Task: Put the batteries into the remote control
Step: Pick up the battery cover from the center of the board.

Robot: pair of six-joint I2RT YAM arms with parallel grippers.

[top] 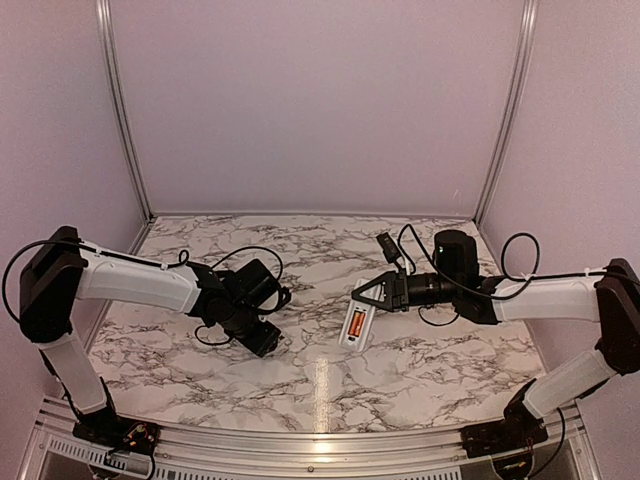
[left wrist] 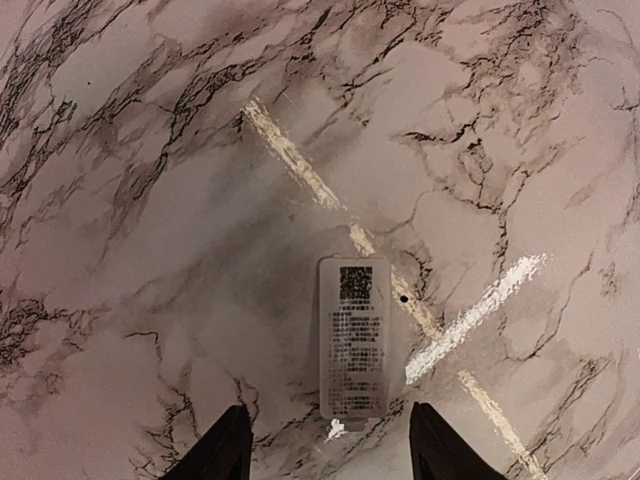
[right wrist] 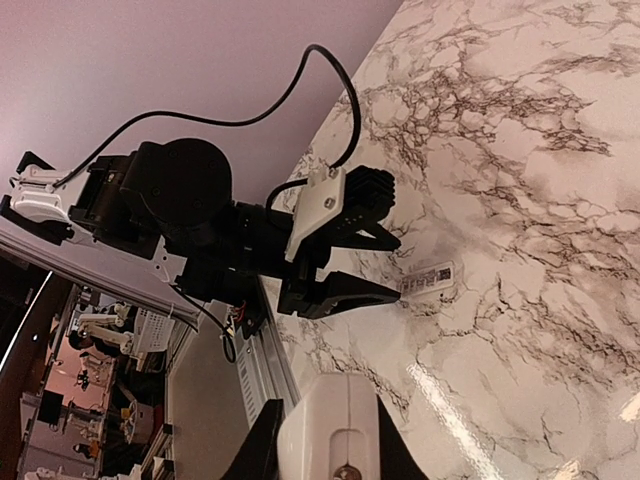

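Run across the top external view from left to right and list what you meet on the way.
left arm → left pincer → remote control → right arm

1. I am seeing the left gripper hovering with its fingers spread around a small flat white cover with a printed label, and marble is showing on either side of it.
2. The small white rectangular remote control, clamped in the right gripper, is slanting down toward the marble-patterned table and blocking centre-right.
3. Bare marble is lying between the two grippers, which are well apart.
4. Black cables are looping beside both wrists.
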